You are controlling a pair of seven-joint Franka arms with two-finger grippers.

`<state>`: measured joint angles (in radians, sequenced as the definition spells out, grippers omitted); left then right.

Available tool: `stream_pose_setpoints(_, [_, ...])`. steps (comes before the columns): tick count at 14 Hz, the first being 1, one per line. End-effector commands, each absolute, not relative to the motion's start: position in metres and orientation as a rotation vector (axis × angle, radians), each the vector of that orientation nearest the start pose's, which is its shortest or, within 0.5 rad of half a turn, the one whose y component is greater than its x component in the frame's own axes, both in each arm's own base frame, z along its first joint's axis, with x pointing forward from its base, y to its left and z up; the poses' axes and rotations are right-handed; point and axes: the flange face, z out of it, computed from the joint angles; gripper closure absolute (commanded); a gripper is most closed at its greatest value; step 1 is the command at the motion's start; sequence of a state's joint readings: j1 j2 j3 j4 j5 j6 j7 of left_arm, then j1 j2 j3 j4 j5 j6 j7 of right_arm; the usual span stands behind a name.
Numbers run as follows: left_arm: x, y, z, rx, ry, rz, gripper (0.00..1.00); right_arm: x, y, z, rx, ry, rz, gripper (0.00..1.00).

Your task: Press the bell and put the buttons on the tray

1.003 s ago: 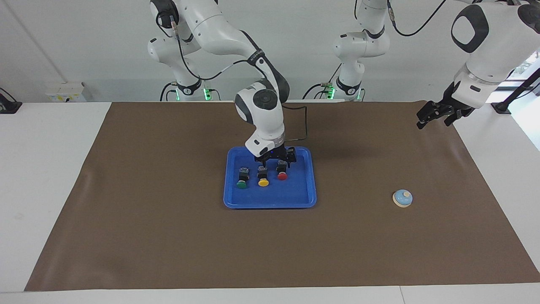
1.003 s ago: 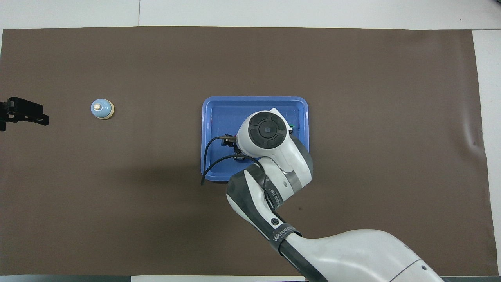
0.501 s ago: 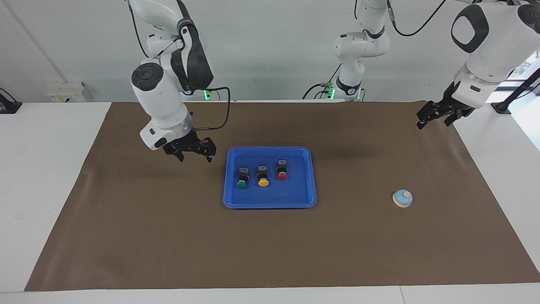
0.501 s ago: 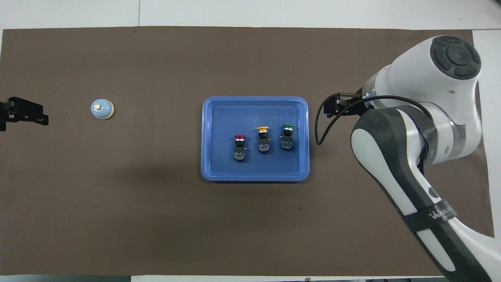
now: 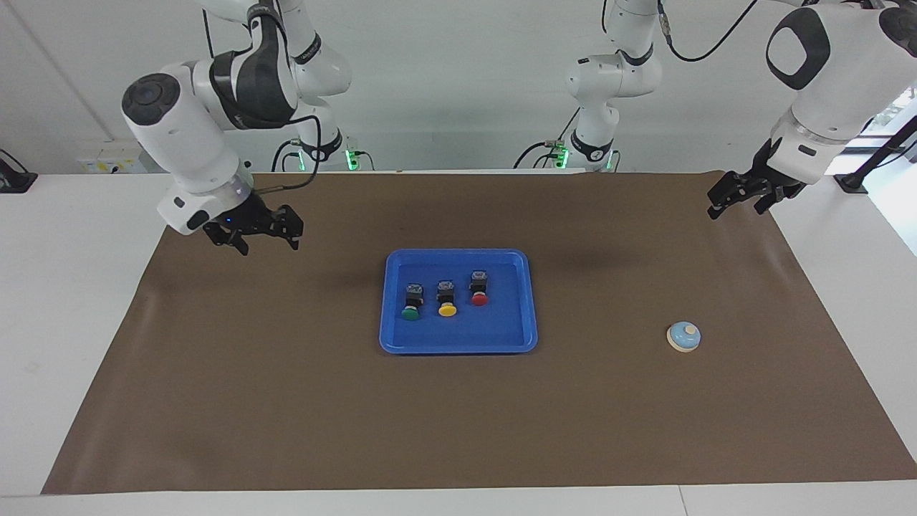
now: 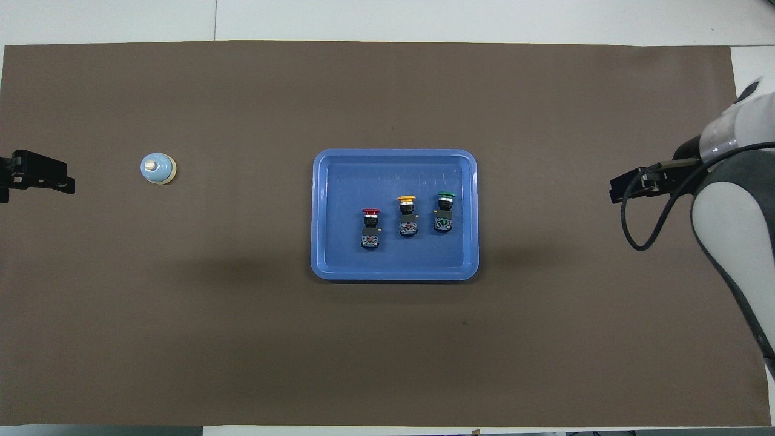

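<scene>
Facing view. Bell (image 5: pixel 683 337) at 4 o'clock from the tray (image 5: pixel 458 342): small light blue dome, cream base rim, cream knob on top, standing alone on the brown mat (image 5: pixel 286 401) toward the left arm's end of the counter (image 5: pixel 64 301). Tray bright blue, shallow, rectangular with rounded corners and raised rim, at mid-mat. In it, three buttons in a loose row, each lying with black body toward 12 o'clock and cap toward 6: green button (image 5: pixel 411 302), yellow button (image 5: pixel 446 299) in the middle, red button (image 5: pixel 478 288) set slightly nearer to the robots. Apart from one another and from the rim. Right gripper (image 5: pixel 262 237) up over the mat at 10 o'clock from the tray, fingers spread apart, gripping nothing. Left gripper (image 5: pixel 738 198) over the mat's corner at 1 o'clock from the bell, fingers apart, empty.

Overhead view. Same tray (image 6: pixel 393 274) at centre; red button (image 6: pixel 370 229), yellow button (image 6: pixel 406 216), green button (image 6: pixel 444 212) now with caps toward 12 o'clock, the last two in the half of the tray toward the right arm's end. Bell (image 6: pixel 158 168) at 9 o'clock from the tray. Left gripper (image 6: pixel 42 177) cut off at the frame edge, only dark tips showing. Right gripper (image 6: pixel 629 187) mostly masked by its own wrist and looping cable; arm cut off at the edge.
</scene>
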<state>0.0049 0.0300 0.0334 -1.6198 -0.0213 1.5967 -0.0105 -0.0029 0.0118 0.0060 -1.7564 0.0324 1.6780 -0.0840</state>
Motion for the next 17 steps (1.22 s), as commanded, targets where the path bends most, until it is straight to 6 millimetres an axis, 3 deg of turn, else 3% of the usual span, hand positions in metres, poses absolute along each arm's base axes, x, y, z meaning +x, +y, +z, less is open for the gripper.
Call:
stream_pose_setpoints(1, [0.556, 0.019, 0.589, -3.153, -0.088, 0.084, 0.0, 0.53, -0.014, 0.579, -3.114, -0.157, 0.173, 0.0])
stream_pose_setpoints(4, [0.554, 0.023, 0.588, -3.151, -0.105, 0.082, 0.0, 0.527, -0.021, 0.609, -3.118, -0.139, 0.2, 0.0])
stream_pose_setpoints(6, [0.562, 0.024, 0.585, -3.152, -0.085, -0.045, 0.03, 0.531, -0.027, 0.609, -3.14, -0.123, 0.146, 0.0])
stream_pose_setpoints(7, [0.564, 0.024, 0.574, -3.151, -0.085, -0.065, 0.24, 0.534, -0.027, 0.609, -3.172, -0.133, 0.125, 0.0])
stream_pose_setpoints(9, [0.576, 0.025, 0.558, -3.146, -0.086, -0.13, 0.95, 0.532, -0.029, 0.609, -3.182, -0.124, 0.138, 0.0])
stream_pose_setpoints(10, [0.586, 0.026, 0.542, -3.145, -0.091, -0.119, 1.0, 0.532, -0.028, 0.609, -3.179, -0.124, 0.14, 0.0])
stream_pose_setpoints(15, [0.64, 0.02, 0.442, -3.134, -0.074, -0.164, 1.0, 0.534, -0.026, 0.62, -3.172, -0.13, 0.154, 0.0])
stream_pose_setpoints(17, [0.653, 0.02, 0.417, -3.13, -0.071, -0.192, 1.0, 0.535, -0.029, 0.618, -3.168, -0.126, 0.163, 0.0])
